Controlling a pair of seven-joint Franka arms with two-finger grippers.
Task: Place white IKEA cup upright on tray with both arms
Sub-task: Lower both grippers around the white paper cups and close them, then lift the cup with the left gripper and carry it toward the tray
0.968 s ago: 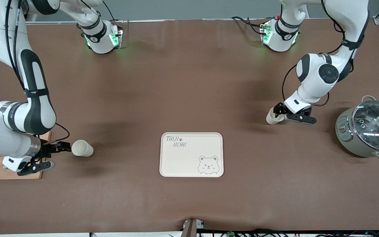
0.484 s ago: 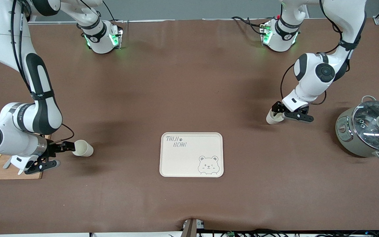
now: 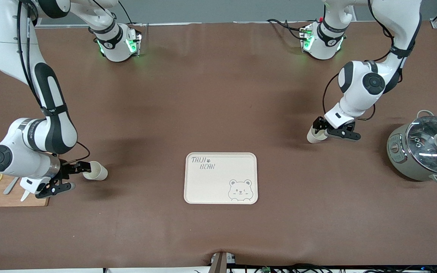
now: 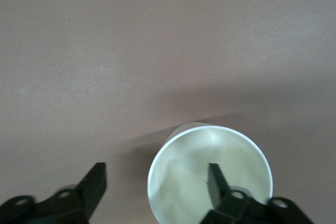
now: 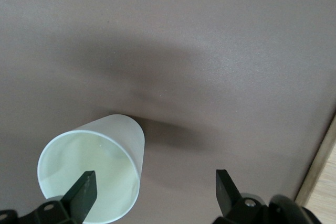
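Two white cups lie on their sides on the brown table. One cup (image 3: 98, 171) lies toward the right arm's end, its mouth facing my right gripper (image 3: 83, 167). In the right wrist view that gripper (image 5: 155, 182) is open, one fingertip (image 5: 84, 187) at the cup's (image 5: 92, 166) mouth, the other beside it over bare table. The second cup (image 3: 312, 136) lies toward the left arm's end. My left gripper (image 3: 318, 126) is open at its mouth. In the left wrist view (image 4: 156, 177) one fingertip (image 4: 215, 177) is inside the cup (image 4: 184, 182), the other outside. The cream tray (image 3: 218, 185) lies between the cups, nearer the front camera.
A grey pot with a glass lid (image 3: 425, 148) stands at the left arm's end of the table. A wooden cutting board (image 3: 10, 199) with lemon slices lies at the right arm's end, beside the right gripper.
The right arm has swung toward its cup, and its open gripper has reached the cup's mouth. The left arm has shifted a little and stays at its cup.
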